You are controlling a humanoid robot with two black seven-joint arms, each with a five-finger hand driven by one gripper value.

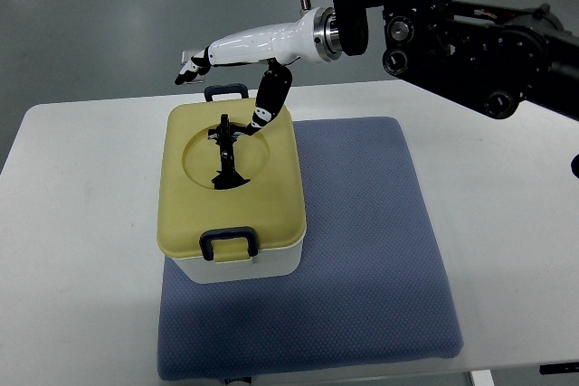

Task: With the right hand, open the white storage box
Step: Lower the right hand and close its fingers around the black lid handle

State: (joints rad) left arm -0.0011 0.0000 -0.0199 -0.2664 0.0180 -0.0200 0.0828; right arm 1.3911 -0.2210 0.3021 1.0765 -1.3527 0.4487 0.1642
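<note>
Tabletop (81,223), mat, box, then my fingers: reach in progress over the lid.

On the white tabletop lies a blue mat (362,250), and on the mat's left part stands the white storage box (237,264) with its pale yellow lid (194,196) shut, long axis running away from me, one dark latch (228,241) at the near end and another (225,92) at the far end. My right arm comes in from the right edge and my right hand (231,53) hovers above the far end of the lid. The fingers (192,67) stretch out toward the left, loosely spread and holding nothing, while the thumb (270,97) hangs down to the lid's round recess; whether it touches I cannot tell. The box sits directly below and nearer to me than the fingers, so I judge the far latch the closer one. My left hand is out of sight.
</note>
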